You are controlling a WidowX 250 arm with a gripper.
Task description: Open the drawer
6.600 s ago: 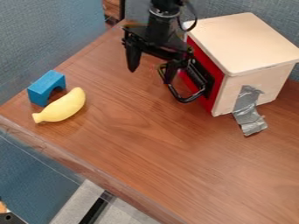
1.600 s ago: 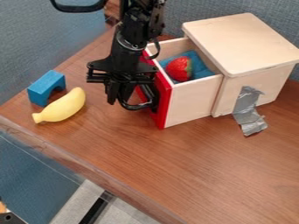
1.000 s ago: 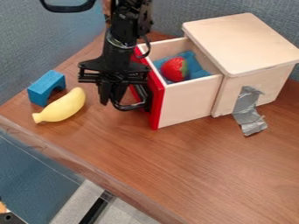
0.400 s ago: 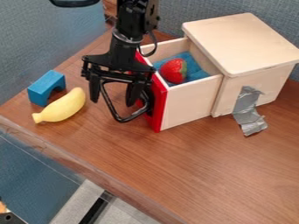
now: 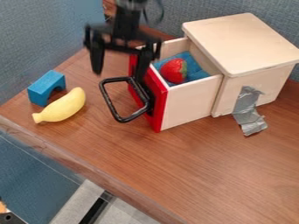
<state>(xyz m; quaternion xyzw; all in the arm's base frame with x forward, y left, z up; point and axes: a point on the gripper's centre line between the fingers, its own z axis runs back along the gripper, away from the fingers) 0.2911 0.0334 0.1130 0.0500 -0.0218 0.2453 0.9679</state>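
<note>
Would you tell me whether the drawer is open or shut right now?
Open: the drawer's red front stands out from the wooden box, exposing a strawberry inside.

Smooth wood-grained table (image 5: 192, 166), matt wooden drawer (image 5: 189, 103), crinkled shiny tape (image 5: 248, 111), handle (image 5: 121, 119) perhaps glossy metal

We see the drawer (image 5: 189, 105) standing out of its box (image 5: 245, 43) — a strawberry (image 5: 173, 71) and something blue (image 5: 196, 71) inside — and the pincer (image 5: 118, 75) spread above the handle (image 5: 109, 100). On our counter (image 5: 175, 166), a banana (image 5: 61, 107) lies beside a blue block (image 5: 42, 89).
</note>
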